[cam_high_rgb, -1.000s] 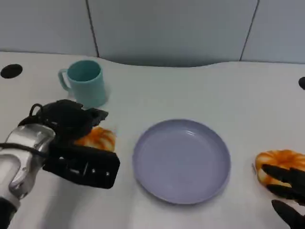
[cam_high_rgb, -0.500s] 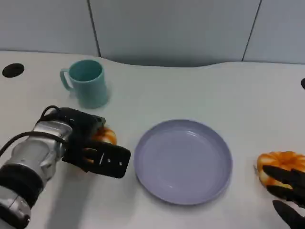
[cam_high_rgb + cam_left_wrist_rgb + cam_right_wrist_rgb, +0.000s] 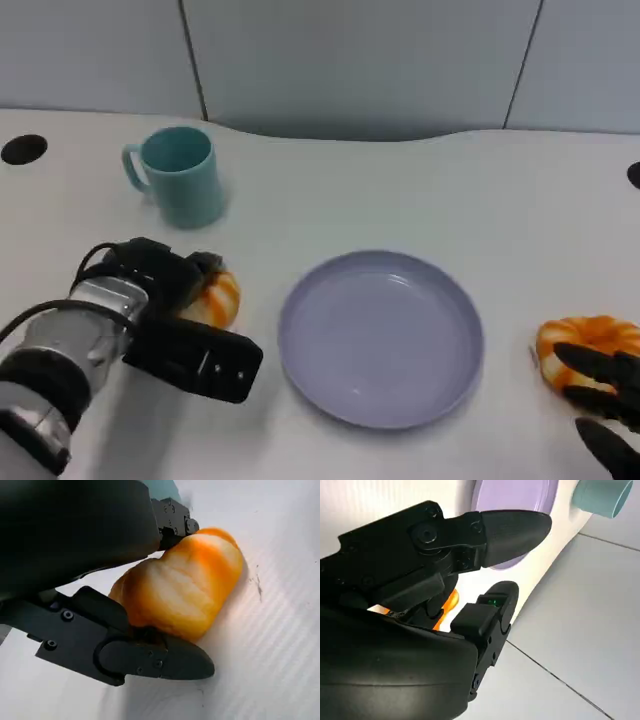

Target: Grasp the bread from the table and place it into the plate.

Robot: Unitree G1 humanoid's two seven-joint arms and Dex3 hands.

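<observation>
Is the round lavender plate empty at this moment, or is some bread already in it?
Empty. The round lavender plate shows only its bare surface; one orange-glazed bread lies left of it, another to its right.

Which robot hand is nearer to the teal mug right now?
The left. The left robot hand sits just in front of the teal mug, open around a bread. The right robot hand is at the far opposite edge, beyond the plate.

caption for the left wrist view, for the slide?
Left hand with its fingers open around the orange bread on the white table.
</observation>
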